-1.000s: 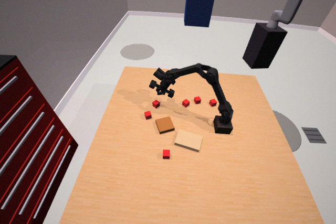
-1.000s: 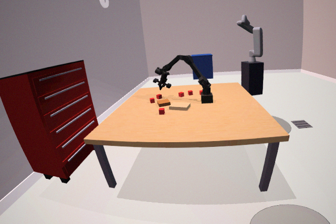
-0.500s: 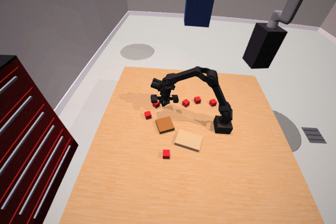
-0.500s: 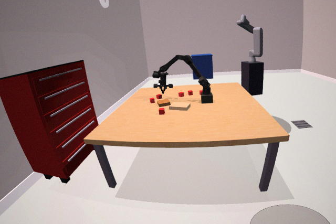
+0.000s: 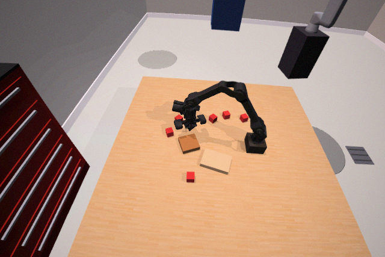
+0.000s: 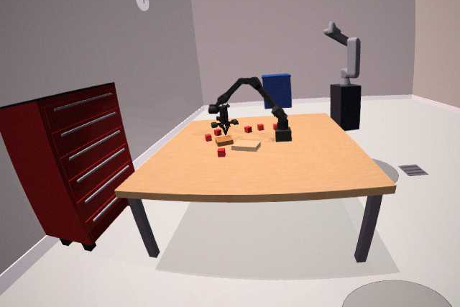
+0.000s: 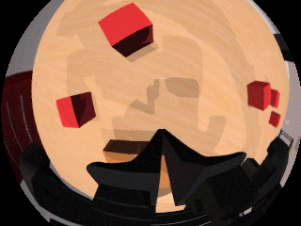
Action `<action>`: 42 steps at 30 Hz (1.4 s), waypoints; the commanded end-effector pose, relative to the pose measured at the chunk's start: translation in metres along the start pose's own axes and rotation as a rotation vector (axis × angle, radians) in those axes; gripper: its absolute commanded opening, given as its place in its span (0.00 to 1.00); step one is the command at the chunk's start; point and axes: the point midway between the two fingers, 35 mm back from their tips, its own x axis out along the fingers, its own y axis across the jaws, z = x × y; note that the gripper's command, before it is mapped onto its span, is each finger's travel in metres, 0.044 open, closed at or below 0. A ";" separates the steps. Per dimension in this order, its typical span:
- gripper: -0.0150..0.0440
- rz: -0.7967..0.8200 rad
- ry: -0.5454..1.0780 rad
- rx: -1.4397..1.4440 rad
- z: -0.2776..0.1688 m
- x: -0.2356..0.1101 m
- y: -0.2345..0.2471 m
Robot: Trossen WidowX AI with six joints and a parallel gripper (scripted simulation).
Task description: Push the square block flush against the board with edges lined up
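Observation:
The square block (image 5: 188, 142) (image 6: 223, 141) is a flat brown tile on the table. The board (image 5: 216, 161) (image 6: 246, 145) is a pale tan slab just to its front right, turned a little, with a small gap between their near corners. My gripper (image 5: 188, 127) (image 6: 223, 131) (image 7: 161, 132) is shut and empty. It points down and hangs low over the table just behind the block's far edge. In the wrist view a dark strip of the block (image 7: 119, 149) shows beside the fingers.
Several small red cubes lie around: two by the gripper (image 5: 169, 131) (image 5: 178, 117), three in a row behind (image 5: 213, 118) (image 5: 225, 114) (image 5: 243, 117), and one in front of the block (image 5: 190, 176). The arm's base (image 5: 255, 145) stands right of the board.

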 end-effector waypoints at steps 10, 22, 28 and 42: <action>0.25 -0.022 0.017 -0.004 -0.013 0.019 -0.005; 0.25 -0.022 0.018 -0.004 -0.033 0.019 -0.003; 0.25 -0.021 0.019 -0.004 -0.043 0.019 -0.003; 0.25 -0.021 0.021 -0.004 -0.067 0.018 0.000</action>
